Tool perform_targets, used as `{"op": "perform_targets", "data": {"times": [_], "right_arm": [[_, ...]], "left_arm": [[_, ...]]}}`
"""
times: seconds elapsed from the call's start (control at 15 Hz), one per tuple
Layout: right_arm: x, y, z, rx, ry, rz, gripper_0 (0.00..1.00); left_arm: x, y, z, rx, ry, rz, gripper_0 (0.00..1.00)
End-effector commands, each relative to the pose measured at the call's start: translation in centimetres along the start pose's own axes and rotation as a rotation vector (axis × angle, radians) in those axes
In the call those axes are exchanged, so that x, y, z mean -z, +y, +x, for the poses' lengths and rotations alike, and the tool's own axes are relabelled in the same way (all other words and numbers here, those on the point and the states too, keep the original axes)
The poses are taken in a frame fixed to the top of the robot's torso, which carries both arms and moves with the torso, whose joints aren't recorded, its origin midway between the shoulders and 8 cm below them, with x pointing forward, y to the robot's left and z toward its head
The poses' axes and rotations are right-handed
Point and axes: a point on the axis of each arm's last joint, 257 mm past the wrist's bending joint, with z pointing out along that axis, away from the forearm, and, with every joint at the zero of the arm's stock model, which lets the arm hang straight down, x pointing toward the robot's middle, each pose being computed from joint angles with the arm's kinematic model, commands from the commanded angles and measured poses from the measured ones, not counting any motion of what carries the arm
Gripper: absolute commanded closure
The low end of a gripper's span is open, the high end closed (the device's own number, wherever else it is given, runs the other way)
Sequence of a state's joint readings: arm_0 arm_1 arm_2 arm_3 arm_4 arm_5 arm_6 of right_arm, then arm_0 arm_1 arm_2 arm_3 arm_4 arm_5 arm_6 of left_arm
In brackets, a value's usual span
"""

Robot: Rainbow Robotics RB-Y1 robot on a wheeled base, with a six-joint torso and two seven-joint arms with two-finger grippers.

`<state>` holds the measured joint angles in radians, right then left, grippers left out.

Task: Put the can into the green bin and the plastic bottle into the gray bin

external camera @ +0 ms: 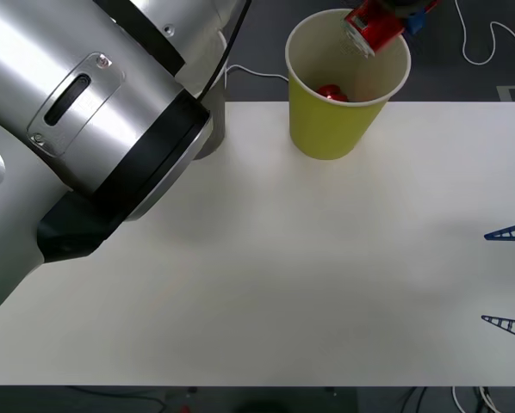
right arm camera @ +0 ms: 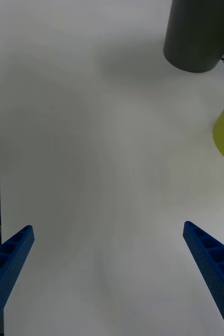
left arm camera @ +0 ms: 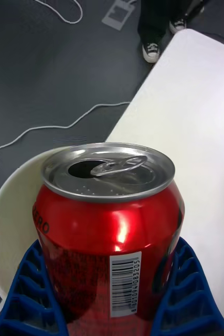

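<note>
**Can hanging over the green bin, not dropped yet**

Gray bin (right arm camera: 195, 34) stands far left behind the big arm. Left gripper (left arm camera: 112, 294) is clamped on the can (external camera: 374, 26), tilted above the green bin's (external camera: 335, 129) far rim; off-centre release might clip the rim. Can has a barcode, digits readable. Right gripper (right arm camera: 112, 278) idles wide open, empty, far right

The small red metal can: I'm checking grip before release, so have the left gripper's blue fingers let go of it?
No: in the left wrist view the left gripper has a blue ribbed finger pressed on each side of the small red metal can.
</note>
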<state>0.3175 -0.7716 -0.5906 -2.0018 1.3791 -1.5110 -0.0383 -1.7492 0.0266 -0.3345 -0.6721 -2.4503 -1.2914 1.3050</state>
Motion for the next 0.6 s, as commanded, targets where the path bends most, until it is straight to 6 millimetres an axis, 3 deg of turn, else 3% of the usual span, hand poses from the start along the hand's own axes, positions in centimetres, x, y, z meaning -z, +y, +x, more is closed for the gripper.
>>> {"op": "perform_targets", "data": {"times": [0.07, 0.6], "right_arm": [[0.0, 0.0, 0.0, 0.0, 0.0, 0.0, 0.0], [0.0, 0.0, 0.0, 0.0, 0.0, 0.0, 0.0]], "left_arm": [[-1.8, 1.1, -0.2, 0.053, -0.051, -0.017, 1.0], [-3.5, 1.9, 1.6, 0.111, -0.04, -0.005, 0.96]]}}
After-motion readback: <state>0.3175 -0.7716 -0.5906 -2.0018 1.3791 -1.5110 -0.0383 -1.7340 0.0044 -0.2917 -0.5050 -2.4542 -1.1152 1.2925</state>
